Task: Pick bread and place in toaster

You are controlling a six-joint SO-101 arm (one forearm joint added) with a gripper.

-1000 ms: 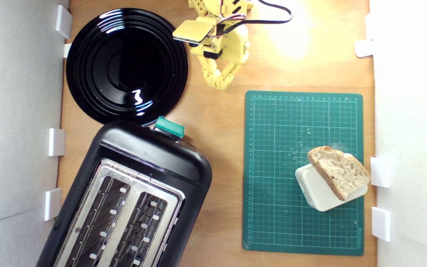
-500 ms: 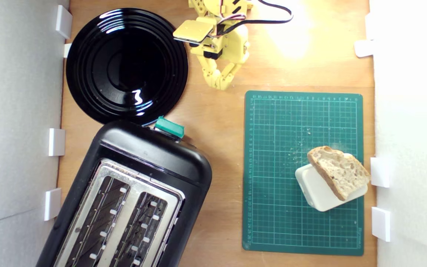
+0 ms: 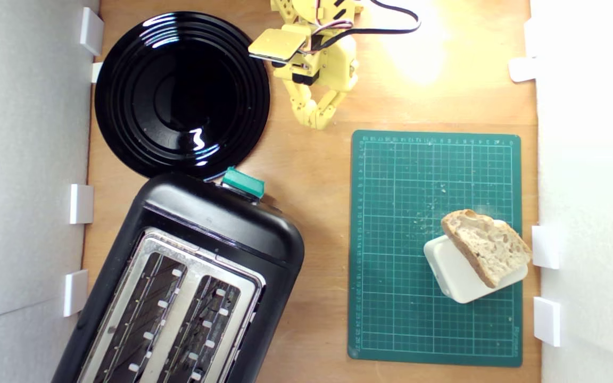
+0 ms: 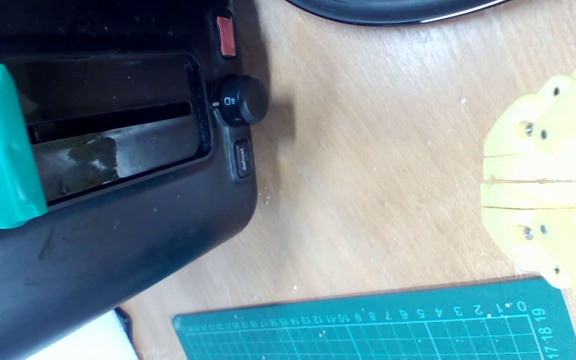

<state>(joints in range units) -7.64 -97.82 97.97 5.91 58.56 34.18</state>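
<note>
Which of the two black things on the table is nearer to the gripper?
The round black plate. Its rim lies just beside the shut gripper, while the black toaster sits farther off.

The arm (image 3: 321, 58) is built of yellow printed plastic with black servo blocks showing between the shells, a flat pale square plate (image 3: 279, 43) on its side, small dark screws along the fingers (image 4: 538, 167), and black, red and white cables (image 3: 391, 21).
</note>
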